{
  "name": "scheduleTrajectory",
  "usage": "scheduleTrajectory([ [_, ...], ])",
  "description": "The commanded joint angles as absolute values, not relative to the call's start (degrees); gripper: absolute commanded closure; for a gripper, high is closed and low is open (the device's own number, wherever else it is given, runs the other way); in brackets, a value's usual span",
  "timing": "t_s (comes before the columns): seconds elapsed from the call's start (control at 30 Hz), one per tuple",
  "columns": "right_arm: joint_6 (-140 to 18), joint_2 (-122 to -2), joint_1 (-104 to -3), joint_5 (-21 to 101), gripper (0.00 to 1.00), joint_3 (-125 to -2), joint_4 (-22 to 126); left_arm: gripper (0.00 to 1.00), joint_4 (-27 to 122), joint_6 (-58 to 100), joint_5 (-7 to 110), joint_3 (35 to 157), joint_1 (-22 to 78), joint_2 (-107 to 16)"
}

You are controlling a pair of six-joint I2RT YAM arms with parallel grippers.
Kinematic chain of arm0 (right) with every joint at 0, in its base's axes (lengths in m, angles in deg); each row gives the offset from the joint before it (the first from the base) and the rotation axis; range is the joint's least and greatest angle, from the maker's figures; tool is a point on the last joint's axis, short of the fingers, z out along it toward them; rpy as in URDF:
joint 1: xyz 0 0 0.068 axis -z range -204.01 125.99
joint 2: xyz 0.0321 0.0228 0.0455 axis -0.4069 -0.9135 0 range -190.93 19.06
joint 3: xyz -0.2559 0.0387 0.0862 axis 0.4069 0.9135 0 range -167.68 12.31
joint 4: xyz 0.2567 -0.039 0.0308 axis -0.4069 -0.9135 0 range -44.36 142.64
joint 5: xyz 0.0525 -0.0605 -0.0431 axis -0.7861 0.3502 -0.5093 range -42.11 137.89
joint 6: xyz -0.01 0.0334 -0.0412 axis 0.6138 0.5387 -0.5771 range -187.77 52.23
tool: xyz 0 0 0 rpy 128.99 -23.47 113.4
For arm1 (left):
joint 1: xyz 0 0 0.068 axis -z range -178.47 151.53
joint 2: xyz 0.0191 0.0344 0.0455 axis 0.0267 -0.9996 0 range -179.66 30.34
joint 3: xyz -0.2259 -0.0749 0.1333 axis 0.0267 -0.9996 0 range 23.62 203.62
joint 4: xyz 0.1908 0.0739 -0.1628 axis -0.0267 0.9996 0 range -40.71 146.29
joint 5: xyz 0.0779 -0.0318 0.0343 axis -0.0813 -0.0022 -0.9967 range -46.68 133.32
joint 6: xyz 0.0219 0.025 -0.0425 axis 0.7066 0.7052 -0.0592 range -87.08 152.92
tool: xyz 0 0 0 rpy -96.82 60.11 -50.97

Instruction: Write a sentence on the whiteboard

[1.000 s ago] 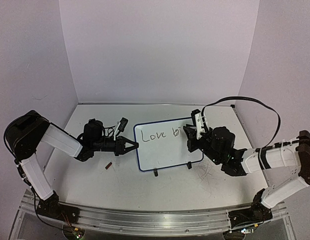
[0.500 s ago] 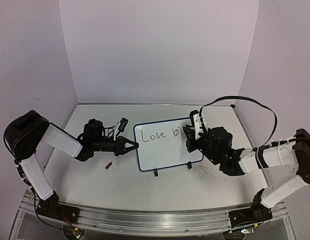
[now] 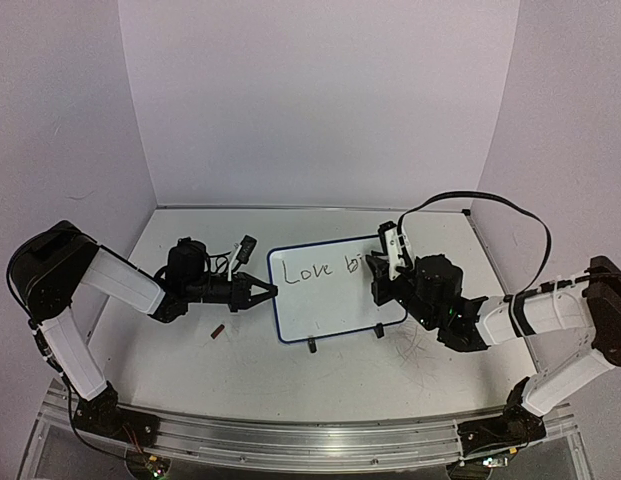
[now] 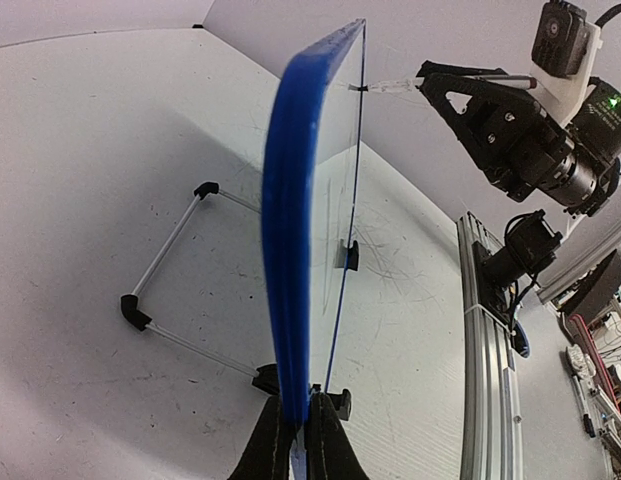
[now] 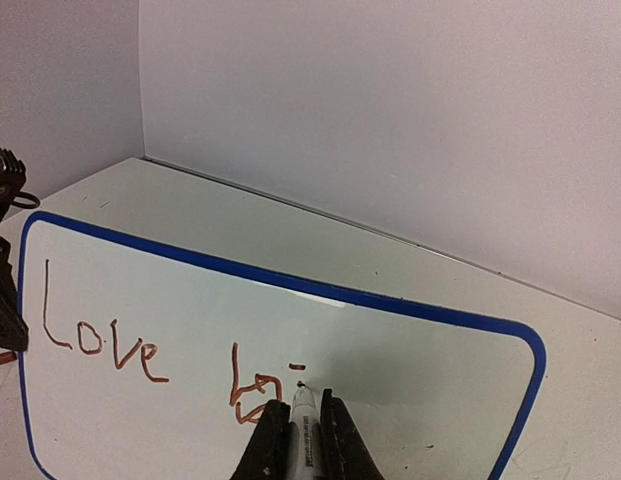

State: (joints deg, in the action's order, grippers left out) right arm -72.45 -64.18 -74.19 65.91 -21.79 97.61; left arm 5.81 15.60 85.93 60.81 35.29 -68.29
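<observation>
While the left gripper (image 3: 266, 293) is clamping shut on the left rim of the whiteboard (image 3: 330, 300), the board is standing tilted on its feet (image 3: 312, 347) at mid tabletop (image 3: 250, 360), long axis running left to right. The sentence (image 5: 100, 345) is reading "Love b" plus the dot of an "i", unfinished. The right gripper (image 5: 302, 425) is pinching the marker (image 5: 303, 402), tip meeting the face just below that dot; bare board is lying rightward, toward the right arm (image 3: 540, 310)

Soft, even, bright light casts faint shadows; wrist views curve at edges, blurring the whiteboard (image 4: 288, 250) close up.
</observation>
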Motion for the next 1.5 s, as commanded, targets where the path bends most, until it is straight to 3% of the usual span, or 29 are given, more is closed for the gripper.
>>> scheduleTrajectory([
  [0.0, -71.2, -64.4, -74.0, 67.8, 1.0, -22.7, 97.4, 1.0, 7.3, 18.2, 83.4, 62.2, 34.9, -66.5],
  [1.13, -65.4, -63.4, -74.7, 66.5, 1.0, -19.8, 93.8, 1.0, 7.7, 19.1, 83.3, 62.2, 34.8, -65.9],
  [1.47, -67.2, -57.3, -73.9, 64.0, 1.0, -20.0, 95.8, 1.0, 7.9, 19.0, 83.2, 62.3, 34.9, -65.8],
])
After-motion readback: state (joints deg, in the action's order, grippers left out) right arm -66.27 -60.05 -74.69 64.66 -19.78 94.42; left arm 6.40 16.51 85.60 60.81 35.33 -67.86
